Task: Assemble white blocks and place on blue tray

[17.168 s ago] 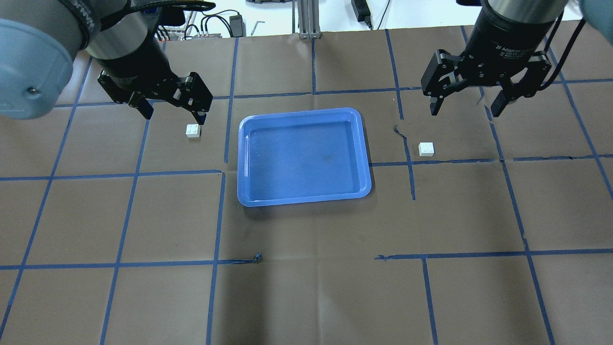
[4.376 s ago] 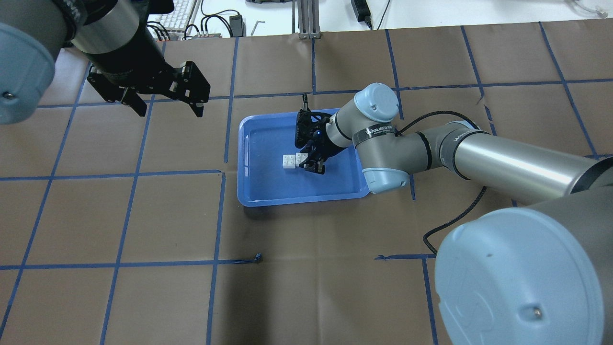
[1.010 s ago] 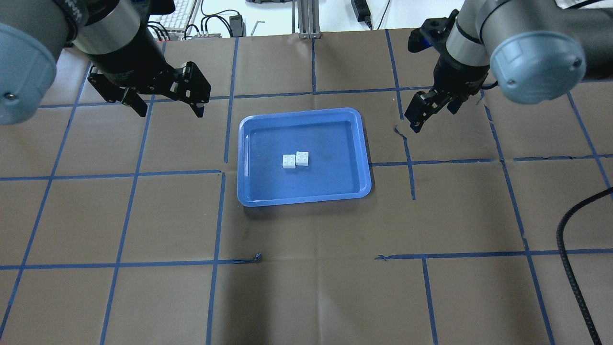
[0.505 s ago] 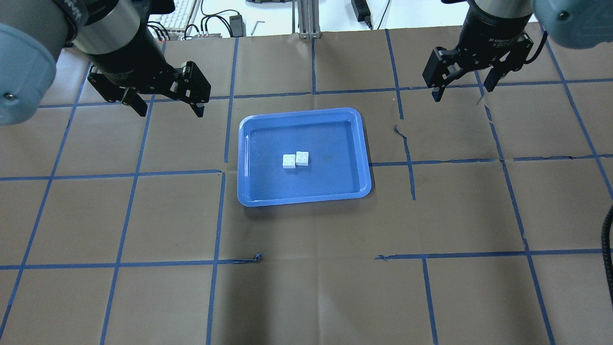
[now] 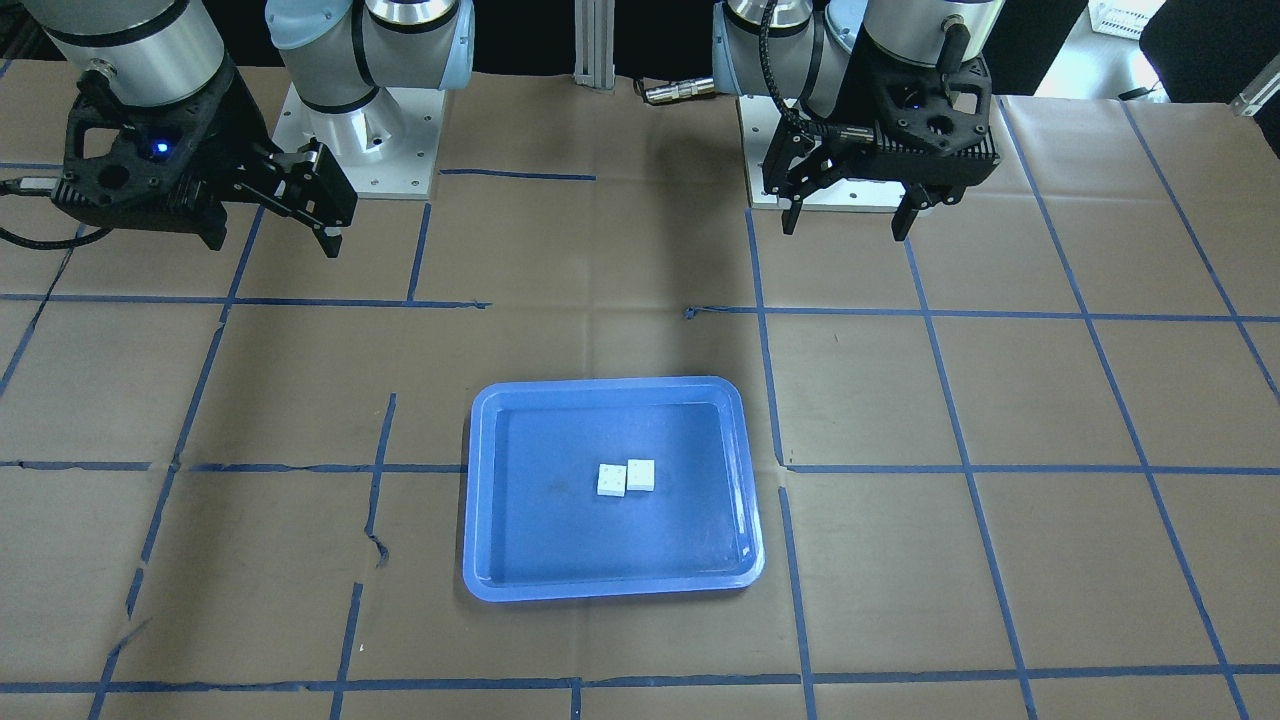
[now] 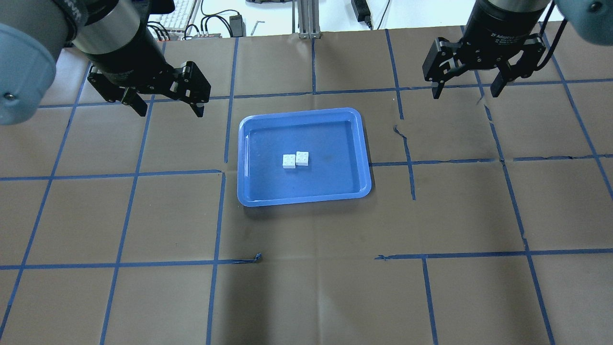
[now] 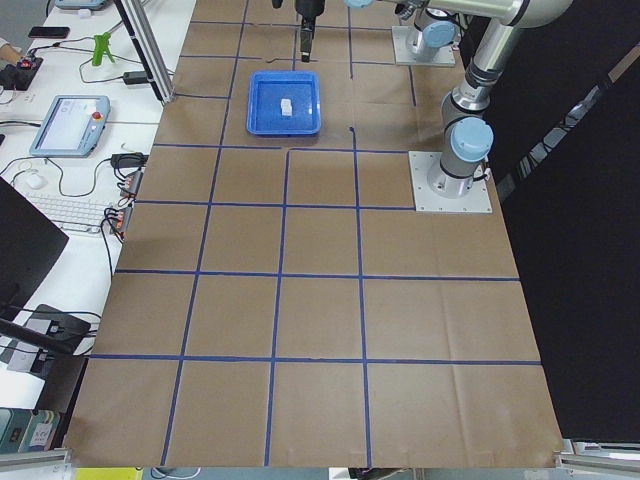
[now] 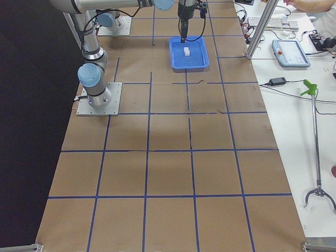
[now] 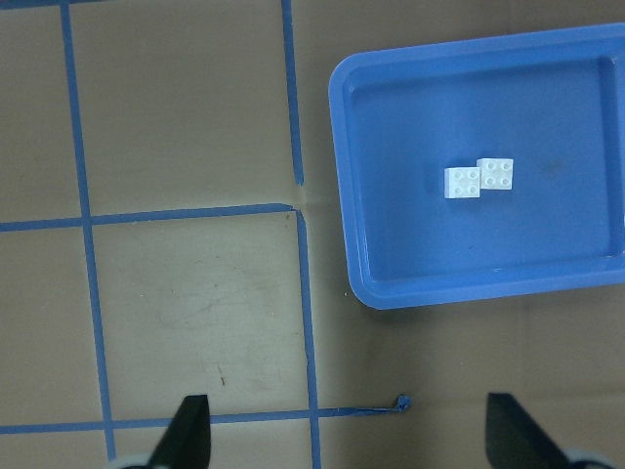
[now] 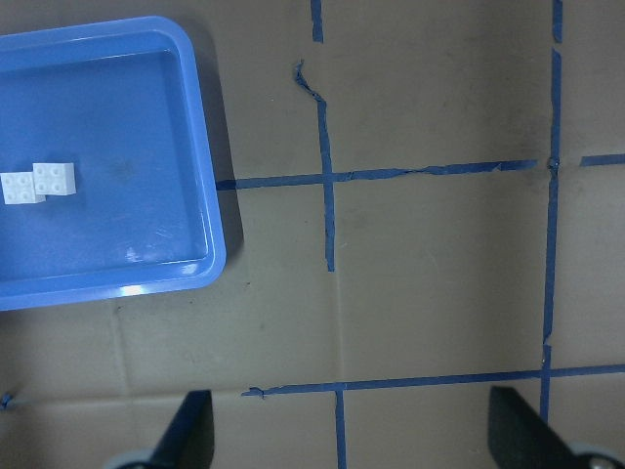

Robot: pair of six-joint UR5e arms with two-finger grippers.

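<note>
The two white blocks (image 6: pixel 295 159) lie touching, slightly offset, in the middle of the blue tray (image 6: pixel 242 158). They also show in the front view (image 5: pixel 626 477), the left wrist view (image 9: pixel 479 179) and the right wrist view (image 10: pixel 39 182). My left gripper (image 6: pixel 171 109) is open and empty, raised over the table to the left of the tray. My right gripper (image 6: pixel 465 93) is open and empty, raised far to the right of the tray. Both are well apart from the blocks.
The table is covered in brown paper with a grid of blue tape lines (image 6: pixel 313 91). The arm bases (image 5: pixel 360 140) stand at the robot's side. Cables and a keyboard (image 6: pixel 182 14) lie beyond the far edge.
The blocks started apart on the table either side of the tray. The right gripper was at the blocks in the tray, then withdrew up and right and turned. The left arm is still.
</note>
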